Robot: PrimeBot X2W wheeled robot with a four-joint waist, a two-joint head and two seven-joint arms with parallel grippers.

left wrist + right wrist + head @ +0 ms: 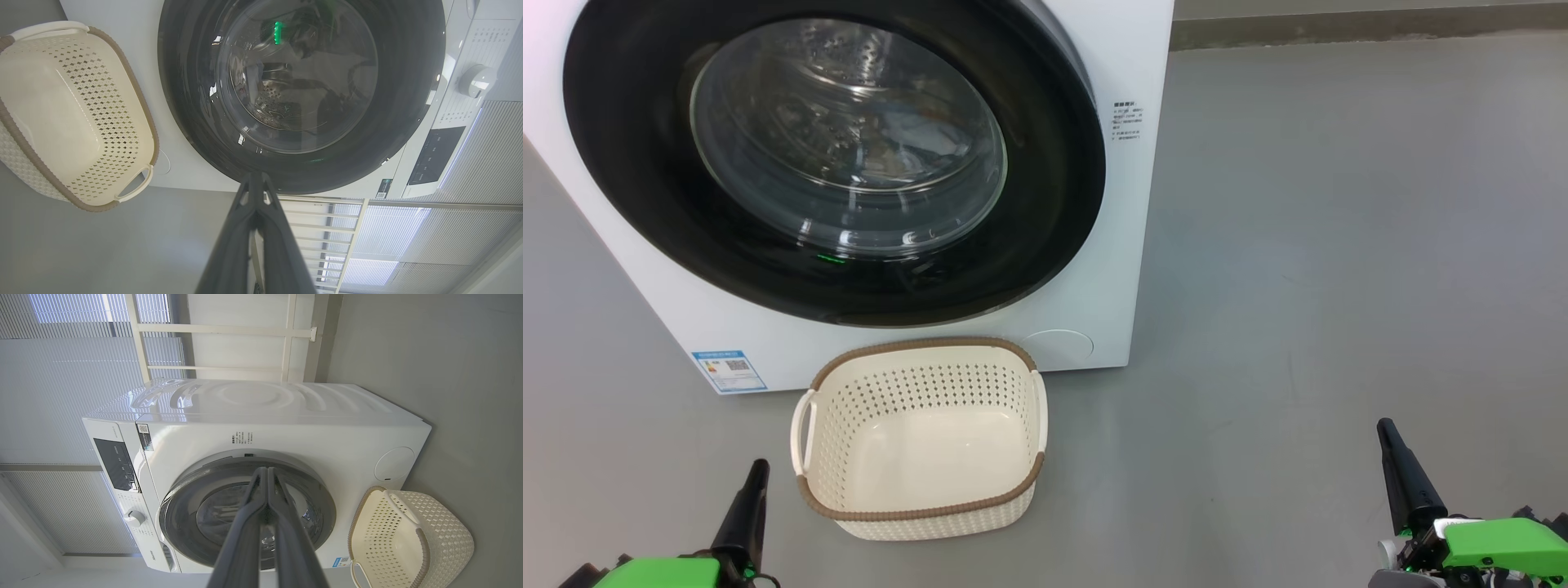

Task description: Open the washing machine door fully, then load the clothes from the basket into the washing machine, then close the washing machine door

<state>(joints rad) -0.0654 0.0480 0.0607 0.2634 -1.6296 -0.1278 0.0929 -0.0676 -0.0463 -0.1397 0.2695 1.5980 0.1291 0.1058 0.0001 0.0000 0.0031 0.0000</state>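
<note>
Both end effectors are closed on nothing: on the left wrist camera I see the left end effector [254,179] with its two dark fingers pressed together at the tips, and the right wrist camera shows the right end effector [267,473] the same way. From the head camera they sit low at the bottom corners, fingers pointing up, both clear of everything. The washing machine door [841,147] stands slightly ajar at the front of the washing machine [1111,269]. I read it as partly open, with its glossy black ring around the bulging glass. Through that glass I can dimly make out the steel drum and a patch of cloth, which I take for the clothes [915,135], though reflections blur them. The basket [923,345] stands upright on the grey floor [1298,286] just in front of the machine, below the door, its bare cream bottom showing, nearer my left end effector than my right. A blue label [729,370] sits on the machine's lower corner beside the basket.
</note>
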